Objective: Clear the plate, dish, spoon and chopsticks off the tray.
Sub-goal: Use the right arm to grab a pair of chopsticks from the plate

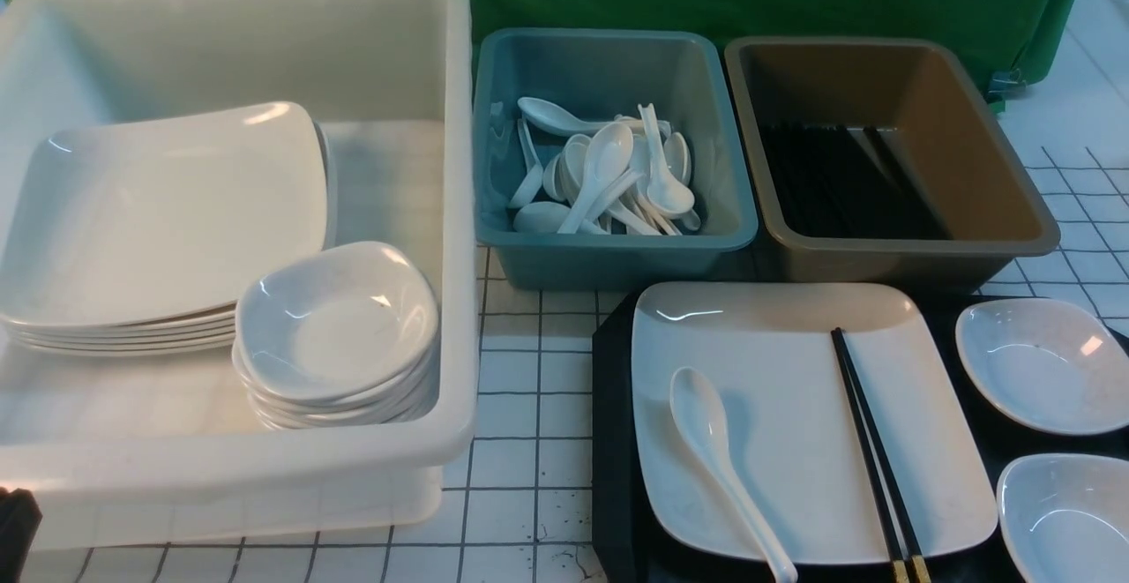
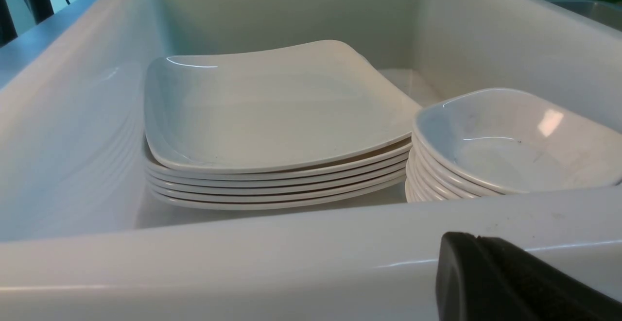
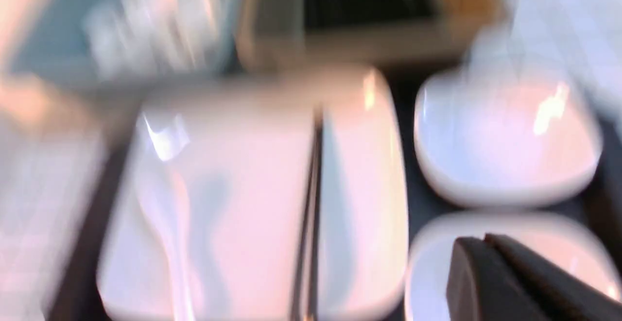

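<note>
Plate point(image 1: 776, 371): lies flat on the black tray point(image 1: 610, 442), near right on the gridded surface point(image 1: 520, 407). Carries the spoon point(image 1: 719, 459) on its left half, bowl up and handle toward the near edge. Carries the chopsticks point(image 1: 869, 442) side by side on its right half, gold ends nearest. Shares the tray with a far dish point(image 1: 1045, 362) and a near dish point(image 1: 1067, 517) at the right.

Left hand point(image 2: 481, 248): closed, just outside the near wall of the white tub point(image 2: 243, 262), which holds stacked plates point(image 2: 277, 117) and stacked small dishes point(image 2: 510, 146).

Right hand point(image 3: 486, 248): closed, by the near dish in a blurred view.
</note>
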You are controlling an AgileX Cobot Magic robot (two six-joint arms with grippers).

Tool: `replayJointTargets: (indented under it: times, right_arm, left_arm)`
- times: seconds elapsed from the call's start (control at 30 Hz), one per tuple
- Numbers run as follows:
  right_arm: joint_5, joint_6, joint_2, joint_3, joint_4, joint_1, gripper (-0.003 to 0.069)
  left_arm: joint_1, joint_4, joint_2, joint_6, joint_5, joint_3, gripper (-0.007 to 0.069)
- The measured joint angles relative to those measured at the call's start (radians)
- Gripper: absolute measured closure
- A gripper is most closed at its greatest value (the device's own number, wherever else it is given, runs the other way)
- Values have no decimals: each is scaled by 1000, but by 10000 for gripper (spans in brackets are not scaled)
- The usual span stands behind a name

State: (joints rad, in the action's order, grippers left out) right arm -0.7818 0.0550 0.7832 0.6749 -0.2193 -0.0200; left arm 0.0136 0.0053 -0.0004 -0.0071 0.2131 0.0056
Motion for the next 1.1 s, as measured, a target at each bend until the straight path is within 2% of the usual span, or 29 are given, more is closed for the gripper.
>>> replayJointTargets:
  times: [0.03, 0.13, 0.3, 0.33, 0.43, 0.57, 0.67, 0.83, 1.1]
  right_arm:
    - [-6, 0, 14, 0, 0, 0, 634]
    - [-74, 51, 228, 13, -38, -11, 564]
    - [-97, 105, 438, 73, -61, -143, 391]
    - [-97, 105, 444, 76, -62, -149, 391]
    - [-95, 33, 543, 154, 16, -274, 318]
    - [-93, -104, 640, 235, 147, -364, 274]
    - [-92, -173, 708, 283, 196, -399, 231]
    - [-68, -208, 808, 311, 208, -403, 193]
    - [-55, -210, 922, 311, 210, -403, 190]
  left_arm:
    - [0, 0, 0, 0, 0, 0, 603]
    - [0, 0, 0, 0, 0, 0, 603]
    - [0, -5, 0, 1, 0, 0, 603]
    - [0, -5, 0, 1, 0, 0, 603]
    - [0, 0, 0, 0, 0, 0, 603]
    - [0, 0, 0, 0, 0, 0, 603]
    - [0, 0, 0, 0, 0, 0, 603]
    - [0, 0, 0, 0, 0, 0, 603]
    - [0, 0, 0, 0, 0, 0, 603]
